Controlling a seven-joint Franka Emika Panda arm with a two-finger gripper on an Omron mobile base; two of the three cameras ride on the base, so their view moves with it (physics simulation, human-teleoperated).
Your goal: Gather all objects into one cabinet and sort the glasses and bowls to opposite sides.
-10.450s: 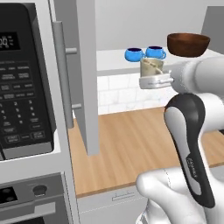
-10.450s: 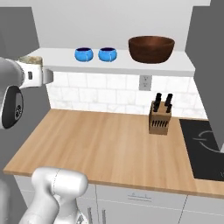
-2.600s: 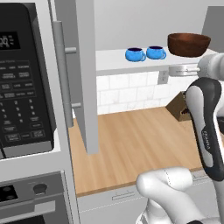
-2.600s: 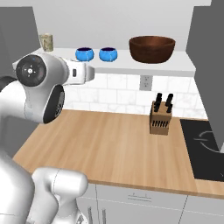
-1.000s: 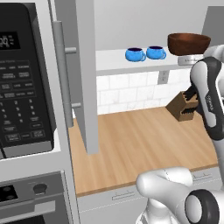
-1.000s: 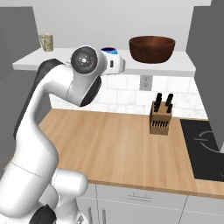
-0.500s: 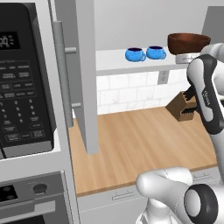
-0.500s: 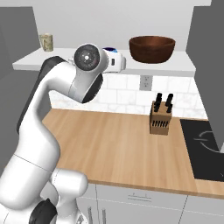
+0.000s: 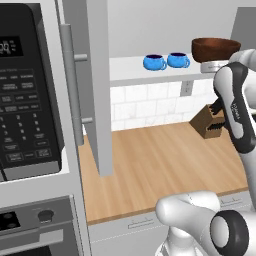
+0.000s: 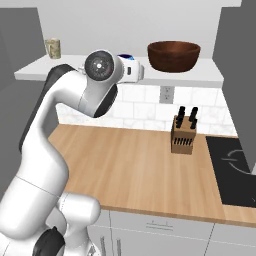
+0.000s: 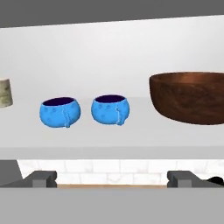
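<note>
Blue cups (image 11: pixel 85 111) beside brown bowl (image 11: pixel 189 97); gripper (image 11: pixel 113 178) open.

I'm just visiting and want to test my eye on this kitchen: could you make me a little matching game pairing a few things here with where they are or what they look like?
Things:
1. tumbler
2. bowl
3. knife block
4. end effector

Descriptions:
A. on the wooden counter, against the tiled wall
B. far end of the shelf, beyond the two blue cups
C. open and empty, facing the shelf
D. dark brown, at the shelf end opposite the tumbler

Pairs: 1-B, 2-D, 3-A, 4-C
</note>
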